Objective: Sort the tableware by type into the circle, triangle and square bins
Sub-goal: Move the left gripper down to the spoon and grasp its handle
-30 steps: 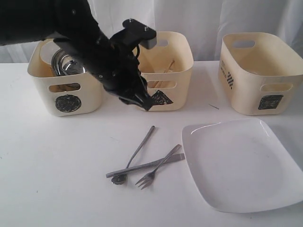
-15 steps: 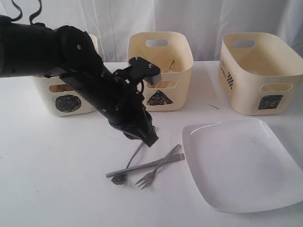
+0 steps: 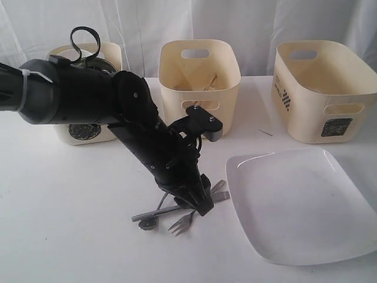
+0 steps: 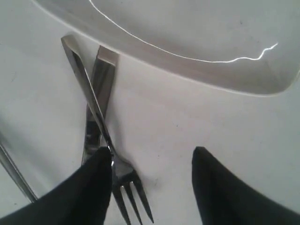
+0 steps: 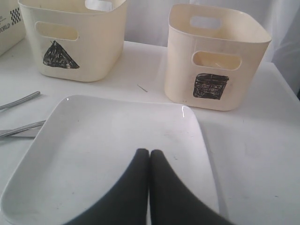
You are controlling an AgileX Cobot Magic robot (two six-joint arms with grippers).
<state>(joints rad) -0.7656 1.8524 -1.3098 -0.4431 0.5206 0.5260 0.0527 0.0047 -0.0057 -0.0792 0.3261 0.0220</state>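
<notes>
Cream bins (image 5: 101, 51) scribbled black, white plate (image 5: 117, 140), steel-grey fork (image 4: 124, 177) & knife (image 4: 104, 70), black left hand (image 4: 152, 152).

Exterior: raised, front-on, mid distance, looking down across table (image 3: 70, 236) toward triangle bin (image 3: 227, 100) at back. Left wrist: very close, pointed steeply down at fork (image 4: 123, 177) beside plate (image 4: 187, 28) rim. Right wrist: low, farther off, facing across plate toward triangle bin and square bin (image 5: 215, 47). Overlap across all three on plate.

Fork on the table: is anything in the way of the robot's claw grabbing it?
Nothing visible is. The open left gripper hangs right above the fork, which lies crossed on top of the knife, beside the white plate.
</notes>
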